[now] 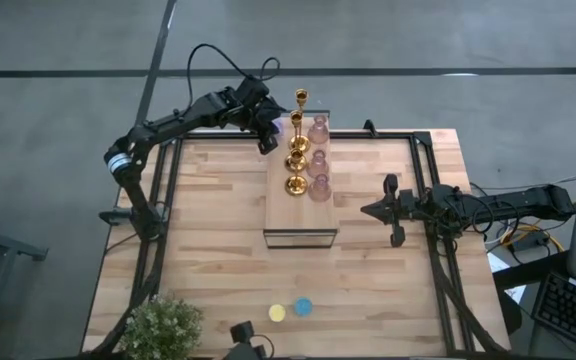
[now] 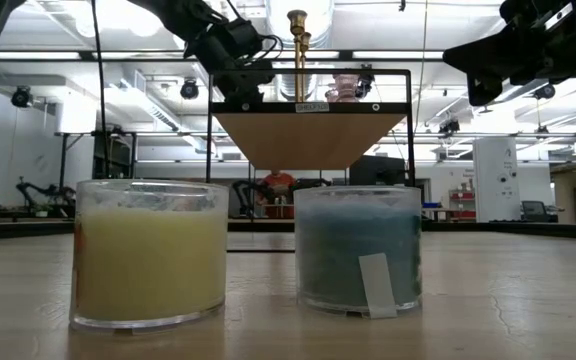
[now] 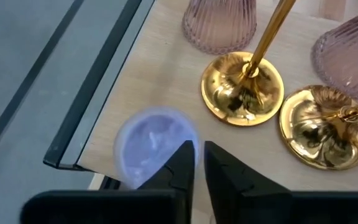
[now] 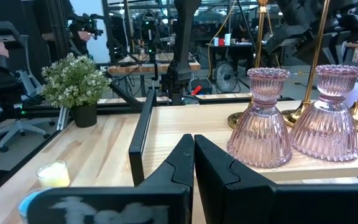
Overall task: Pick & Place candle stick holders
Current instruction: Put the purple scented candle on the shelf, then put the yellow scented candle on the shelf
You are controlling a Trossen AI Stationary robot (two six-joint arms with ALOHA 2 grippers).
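Left hand [image 3: 197, 163] sits with fingers nearly together above the purple cup [image 3: 156, 142], at the far corner of the wood block [image 1: 301, 215] beside the gold holders [image 3: 243, 92]. I judge placement just finishing; next I retract clear. Right hand [image 4: 193, 163], fingers narrow, waits beside the block.

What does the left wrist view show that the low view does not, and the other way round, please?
Only the left wrist view shows the purple cup on the light-wood block beside the left pincer, and the gold bases. Only the low view shows the yellow cup and blue cup up close on the table. Both show the gold holders and a pink holder.
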